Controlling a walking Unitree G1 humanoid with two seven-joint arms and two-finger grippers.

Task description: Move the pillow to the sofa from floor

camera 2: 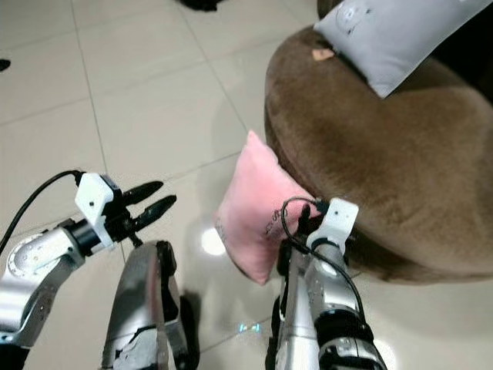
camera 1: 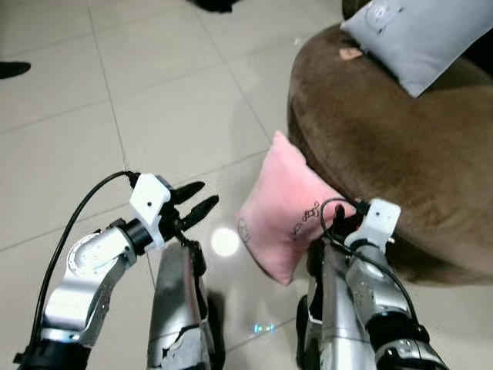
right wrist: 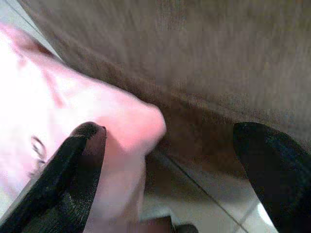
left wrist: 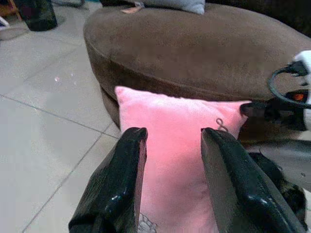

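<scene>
A pink pillow (camera 1: pixel 285 204) stands on its edge on the tiled floor, leaning against the side of a round brown sofa (camera 1: pixel 385 139). My left gripper (camera 1: pixel 206 194) is open a short way to the pillow's left, its fingers aimed at the pillow's face (left wrist: pixel 180 145) and apart from it. My right gripper (right wrist: pixel 170 133) is open low at the pillow's right corner, in the gap between pillow and sofa. One of its fingers (right wrist: pixel 82 160) lies against the pillow (right wrist: pixel 73 111); the other is near the sofa's base.
A grey pillow (camera 1: pixel 424 38) and a small pinkish scrap (camera 1: pixel 350 53) lie on the sofa seat. Pale floor tiles (camera 1: pixel 154 116) stretch to the left and ahead. A dark object (camera 1: pixel 11 69) sits at the far left edge.
</scene>
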